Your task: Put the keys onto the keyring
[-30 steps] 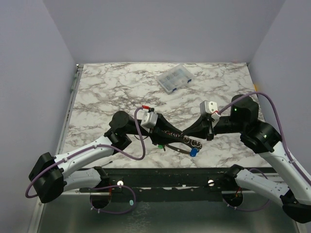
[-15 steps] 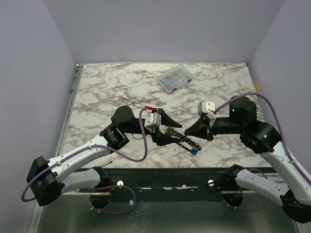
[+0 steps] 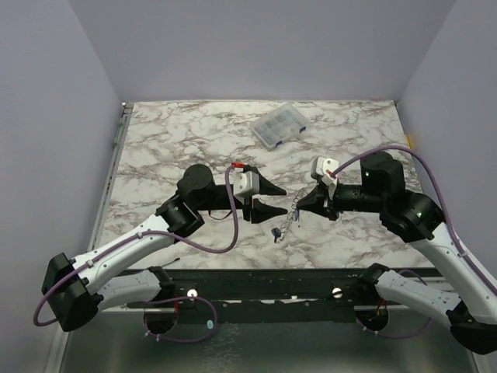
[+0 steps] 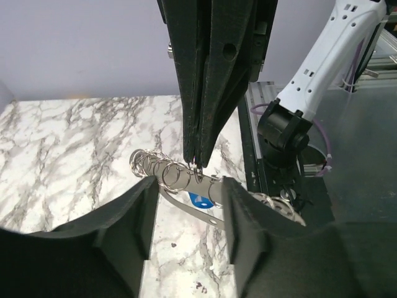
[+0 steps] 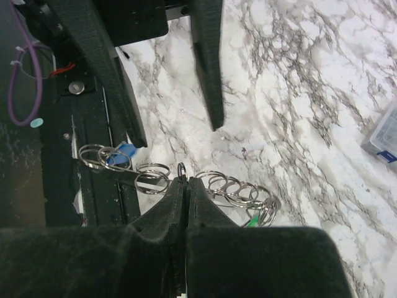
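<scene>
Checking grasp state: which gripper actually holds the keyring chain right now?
The right gripper, jaws shut on one ring of the keyring chain. The left gripper stands open, gripping nothing.

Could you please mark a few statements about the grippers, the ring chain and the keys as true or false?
1. The right gripper has its jaws shut on the chain of silvery metal rings. True.
2. The left gripper grips that chain too. False: its jaws stand open, apart from it.
3. The clear plastic compartment box sits on the marble table's far side. True.
4. The blue-headed metal key lies inside the box. False: it sits by the chain.
</scene>
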{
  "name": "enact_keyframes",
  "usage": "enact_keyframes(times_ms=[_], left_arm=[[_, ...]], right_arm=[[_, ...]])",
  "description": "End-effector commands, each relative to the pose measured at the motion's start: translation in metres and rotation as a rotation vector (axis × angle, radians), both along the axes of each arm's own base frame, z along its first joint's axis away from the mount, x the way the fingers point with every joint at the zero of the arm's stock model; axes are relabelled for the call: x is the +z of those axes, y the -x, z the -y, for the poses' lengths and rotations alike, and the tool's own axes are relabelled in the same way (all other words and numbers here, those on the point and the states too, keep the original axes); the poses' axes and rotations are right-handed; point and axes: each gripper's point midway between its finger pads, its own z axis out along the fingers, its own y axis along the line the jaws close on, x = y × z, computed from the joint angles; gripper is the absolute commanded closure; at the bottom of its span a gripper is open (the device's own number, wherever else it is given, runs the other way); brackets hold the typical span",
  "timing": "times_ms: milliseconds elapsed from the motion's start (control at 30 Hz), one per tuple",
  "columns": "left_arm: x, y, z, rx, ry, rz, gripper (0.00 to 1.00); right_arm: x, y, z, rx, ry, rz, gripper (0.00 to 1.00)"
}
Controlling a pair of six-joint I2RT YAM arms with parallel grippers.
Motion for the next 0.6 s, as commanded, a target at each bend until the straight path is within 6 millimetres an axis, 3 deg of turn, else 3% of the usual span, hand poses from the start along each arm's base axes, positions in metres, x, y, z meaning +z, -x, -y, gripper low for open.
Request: enact_keyframes(times_ms=[0, 133, 567], left_arm=[[0.004, -0.015, 0.005, 0.057, -0.003, -0.032, 0.56], [0.0, -0.018, 0.01, 0.053, -0.009, -0.064, 0.64], [-0.013, -0.008, 0.017, -0.026, -0.036, -0.094, 0.65]], right_arm=[[0.0, -0.012, 0.004, -0.063, 0.052, 0.022, 0.99], [-0.005, -0.016, 0.002, -0.082, 0.085, 0.021, 0.99], [0.002, -0.013, -0.001, -0.068, 0.06, 0.038, 0.99]])
